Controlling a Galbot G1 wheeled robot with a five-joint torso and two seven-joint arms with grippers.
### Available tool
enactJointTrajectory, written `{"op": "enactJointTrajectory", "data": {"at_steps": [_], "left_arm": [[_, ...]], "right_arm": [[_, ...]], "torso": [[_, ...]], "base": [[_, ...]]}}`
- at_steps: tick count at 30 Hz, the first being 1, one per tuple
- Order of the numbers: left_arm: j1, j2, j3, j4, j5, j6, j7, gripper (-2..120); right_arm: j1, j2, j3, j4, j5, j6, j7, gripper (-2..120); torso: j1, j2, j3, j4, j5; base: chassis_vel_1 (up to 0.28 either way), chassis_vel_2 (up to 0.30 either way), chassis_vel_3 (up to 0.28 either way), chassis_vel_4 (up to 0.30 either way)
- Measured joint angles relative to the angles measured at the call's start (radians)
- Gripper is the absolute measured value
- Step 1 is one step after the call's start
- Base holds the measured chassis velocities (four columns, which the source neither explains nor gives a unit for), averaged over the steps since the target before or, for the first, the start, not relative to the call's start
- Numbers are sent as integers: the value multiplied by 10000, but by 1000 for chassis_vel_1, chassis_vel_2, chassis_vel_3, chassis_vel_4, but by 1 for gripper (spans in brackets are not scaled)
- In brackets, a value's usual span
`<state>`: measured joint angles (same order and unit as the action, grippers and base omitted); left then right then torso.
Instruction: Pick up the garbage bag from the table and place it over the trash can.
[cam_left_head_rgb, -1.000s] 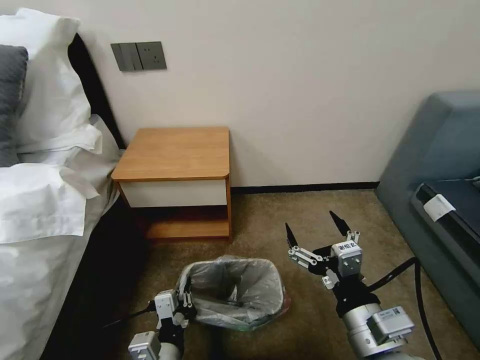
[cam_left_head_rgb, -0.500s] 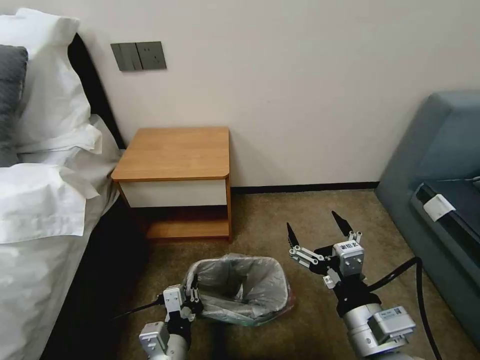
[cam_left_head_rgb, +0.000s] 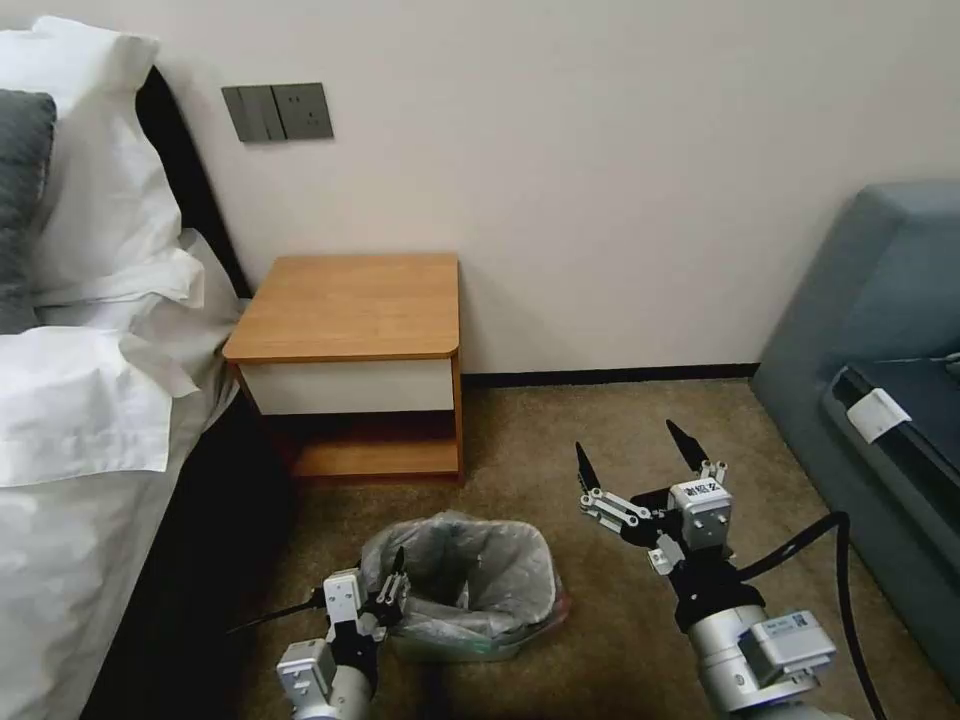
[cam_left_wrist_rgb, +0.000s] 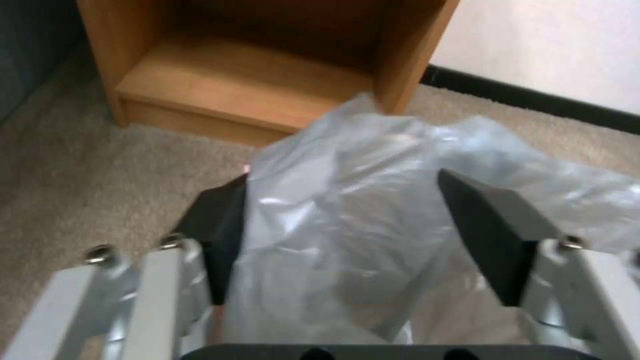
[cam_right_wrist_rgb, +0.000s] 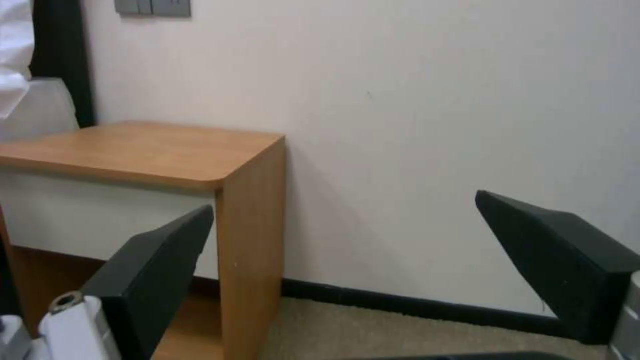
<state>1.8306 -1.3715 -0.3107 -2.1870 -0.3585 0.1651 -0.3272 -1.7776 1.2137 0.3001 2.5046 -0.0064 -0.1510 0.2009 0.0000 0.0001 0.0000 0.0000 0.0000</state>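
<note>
Nearest the robot, at the near-left corner of the trash can (cam_left_head_rgb: 455, 650): left claw (cam_left_head_rgb: 392, 590), released, fingers (cam_left_wrist_rgb: 490, 235) spread to either side of a bulge of the garbage bag (cam_left_head_rgb: 470, 580). Brackets the plastic without pinching it, going by the left wrist view. Sits a touch nearer the bin's middle than a second ago, and slightly lower against the rim.

Just beyond: bag already off the worktop and down over the bin, lining it, mouth facing upward. Looks more slumped than a second ago, with the near-left edge drooping inward and folds crowding the opening. Shows a pinkish hem at the right side, close to the carpet. Suggests a cover that is on but not yet snug, probably with the left corner as the part in hand. Calls for care: thin film, easily dragged back off the rim by a withdrawing finger.

To the right, above the carpet and apart from the bin: right claw (cam_left_head_rgb: 630, 443), also released, tips pointing toward the wall, holding nothing. Has barely drifted.

Farther back, against the wall and beside the bed: worktop (cam_left_head_rgb: 350, 305), orange-brown top over a white drawer front and a lower shelf.
</note>
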Motion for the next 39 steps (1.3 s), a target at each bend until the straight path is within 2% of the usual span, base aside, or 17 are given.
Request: {"op": "enactJointTrajectory", "data": {"at_steps": [1, 5, 6, 9, 19, 22, 25, 26, 29, 30, 32, 33, 34, 36, 37, 39], "left_arm": [[0, 0, 0, 0, 0, 0, 0, 71], [87, 58, -65, -199, -6, -12, 2, 89], [87, 58, -65, -199, -6, -12, 2, 89], [190, 151, -141, -352, -15, -18, 28, 99], [402, 247, -174, -718, 70, -47, 45, 100], [465, 245, -260, -853, 415, -301, 102, 100], [301, 155, -802, -815, 1459, -1747, 406, 100], [301, 155, -802, -815, 1459, -1747, 406, 100], [194, 217, -1395, -864, 2294, -3409, 1080, 100], [194, 217, -1395, -864, 2294, -3409, 1080, 100], [499, 196, -1597, -1303, 2033, -3759, 1742, 100], [499, 196, -1597, -1303, 2033, -3759, 1742, 100], [741, 81, -1691, -1432, 1830, -3874, 2179, 100], [1323, -131, -2263, -1530, 1418, -4185, 2847, 100], [1323, -131, -2263, -1530, 1418, -4185, 2847, 100], [2096, -300, -2988, -1700, 753, -4336, 3232, 100]], "right_arm": [[0, 0, 0, 0, 0, 0, 0, 100], [15, 41, -50, -17, 59, 0, 19, 100], [15, 41, -50, -17, 59, 0, 19, 100], [16, 85, -105, -26, 133, -2, 76, 100], [-31, 140, -151, -38, 185, -4, 156, 100], [-22, 151, -145, -42, 247, -4, 169, 100], [-12, 261, -110, -67, 375, 213, 147, 100], [-12, 261, -110, -67, 375, 213, 147, 100], [-154, 506, 64, -353, 424, 850, 137, 100], [-154, 506, 64, -353, 424, 850, 137, 100], [-441, 681, 458, -506, 374, 1369, -9, 100], [-441, 681, 458, -506, 374, 1369, -9, 100], [-626, 767, 681, -520, 385, 1534, -100, 100], [-1029, 1005, 1031, -517, 404, 2017, -168, 100], [-1029, 1005, 1031, -517, 404, 2017, -168, 100], [-1509, 1329, 1428, -504, 395, 2541, -373, 100]], "torso": [[0, 0, 0, 0, 0], [1, 0, -1, 0, 0], [1, 0, -1, 0, 0], [0, 0, 0, 0, 0], [0, 0, 0, 0, 0], [0, 0, 0, 0, 0], [0, -1, -1, 1, 0], [0, -1, -1, 1, 0], [0, -1, 0, 0, -2], [0, -1, 0, 0, -2], [0, 0, -1, -2, 5], [0, 0, -1, -2, 5], [0, 0, -1, -2, 0], [0, 0, -1, -1, 0], [0, 0, -1, -1, 0], [1, -1, -1, 1, -1]], "base": [[0, 0, 0, 0], [0, 0, 0, 0], [0, 0, 0, 0], [0, 0, 0, 0], [0, 0, 0, 0], [0, 0, 0, 0], [0, 0, 0, 0], [0, 0, 0, 0], [0, 0, 0, 0], [0, 0, 0, 0], [0, 0, 0, 0], [0, 0, 0, 0], [0, 0, 0, 0], [0, 0, 0, 0], [0, 0, 0, 0], [0, 0, 0, 0]]}}
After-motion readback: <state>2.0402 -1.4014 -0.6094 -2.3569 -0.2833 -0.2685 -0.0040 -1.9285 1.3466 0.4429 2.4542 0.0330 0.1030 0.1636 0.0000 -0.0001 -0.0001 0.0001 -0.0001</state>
